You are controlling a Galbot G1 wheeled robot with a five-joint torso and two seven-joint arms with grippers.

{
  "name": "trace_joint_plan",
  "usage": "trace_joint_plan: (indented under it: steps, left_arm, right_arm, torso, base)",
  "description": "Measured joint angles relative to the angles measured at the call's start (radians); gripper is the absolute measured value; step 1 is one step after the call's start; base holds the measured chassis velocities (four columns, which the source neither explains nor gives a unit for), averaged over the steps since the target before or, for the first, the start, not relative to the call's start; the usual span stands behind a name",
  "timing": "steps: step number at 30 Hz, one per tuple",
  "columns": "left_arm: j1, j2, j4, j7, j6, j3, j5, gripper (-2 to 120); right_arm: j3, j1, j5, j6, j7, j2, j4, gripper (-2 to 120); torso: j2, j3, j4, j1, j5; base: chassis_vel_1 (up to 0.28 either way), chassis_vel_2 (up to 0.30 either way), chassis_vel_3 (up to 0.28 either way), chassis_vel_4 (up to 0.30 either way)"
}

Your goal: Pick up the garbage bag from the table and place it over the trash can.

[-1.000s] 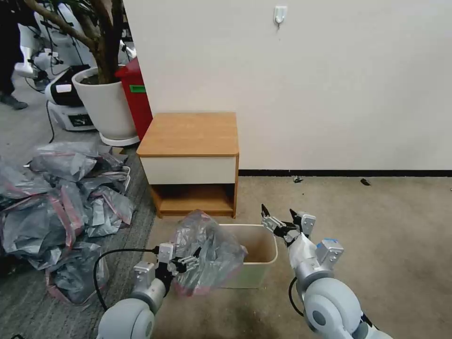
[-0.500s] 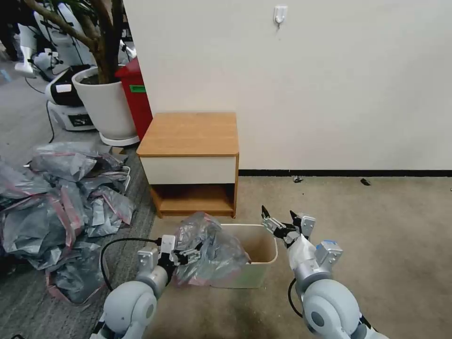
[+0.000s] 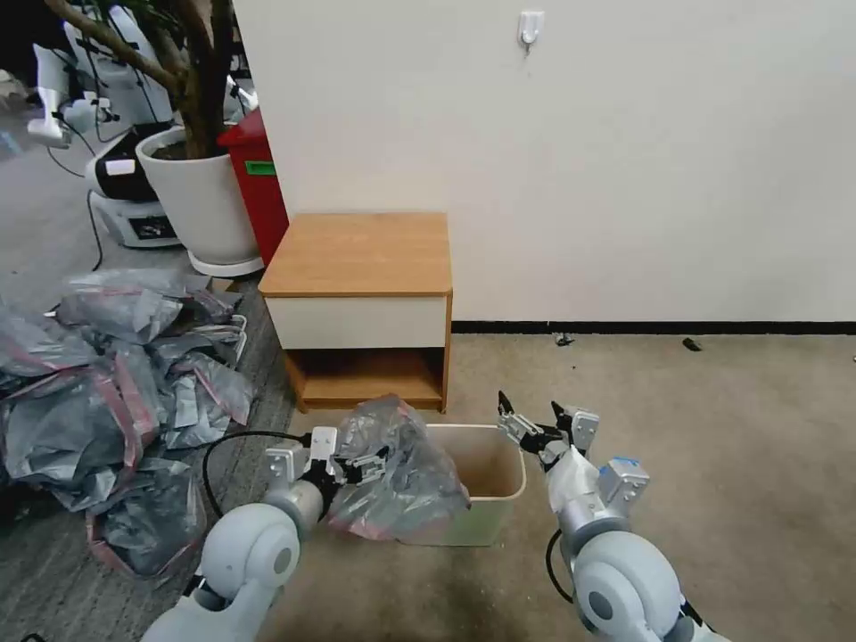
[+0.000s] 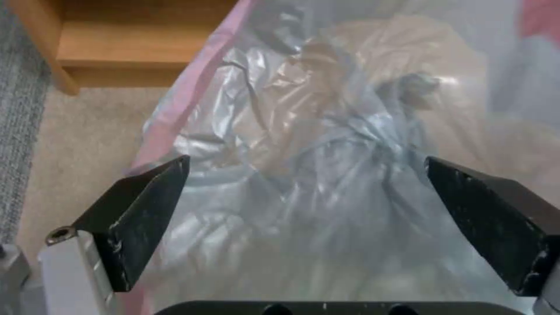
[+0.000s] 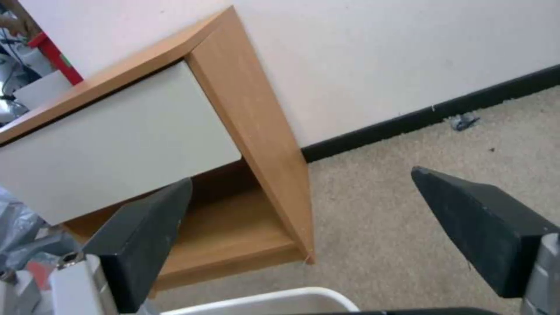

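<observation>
Lighting's pretty flat and even, bright indoor stuff with only soft shadows, like the dark patch inside the nightstand (image 3: 361,294) shelf. Head view is fairly crisp. In the left wrist view the garbage bag (image 4: 327,144) is soft and hazy up close, with small shiny highlights on its crinkles.

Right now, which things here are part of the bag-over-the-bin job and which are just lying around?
Part of the job:
garbage bag, draped on the trash can's left side
trash can
table
left gripper, open at the bag
right gripper, open

Just lying about:
heap of bags
plant pot
red bin
</observation>
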Motion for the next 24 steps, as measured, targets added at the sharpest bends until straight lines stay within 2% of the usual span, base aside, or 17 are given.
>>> trace_joint_plan:
  steps: [4, 9, 18, 24]
  left_arm:
    - [0.028, 0.041, -0.025, 0.003, 0.005, -0.026, -0.019, 100]
    - [0.019, 0.044, -0.008, 0.003, 0.005, -0.023, -0.002, 100]
    - [-0.059, 0.037, 0.068, -0.039, 0.003, 0.063, 0.017, 100]
    - [-0.082, 0.057, 0.08, -0.059, 0.003, 0.1, 0.011, 100]
  right_arm:
    - [0.006, -0.008, -0.004, 0.005, 0.0, 0.006, 0.001, 97]
    - [0.008, -0.015, -0.008, 0.009, -0.001, 0.009, 0.001, 97]
    - [0.024, -0.022, -0.009, 0.014, -0.001, 0.007, 0.001, 97]
    - [0.027, -0.026, -0.009, 0.017, -0.001, 0.009, -0.002, 97]
  torso:
    - [0.0, 0.0, 0.0001, 0.0, 0.0001]
    - [0.0, 0.0, 0.0, 0.0, 0.0001]
    - [0.0, 0.0, 0.0, 0.0, 0.0001]
    - [0.0, 0.0, 0.0, 0.0, 0.0001]
  base:
    - [0.0, 0.0, 0.0, 0.0]
    - [0.0, 0.0, 0.0, 0.0]
    - [0.0, 0.0, 0.0, 0.0]
    - [0.0, 0.0, 0.0, 0.0]
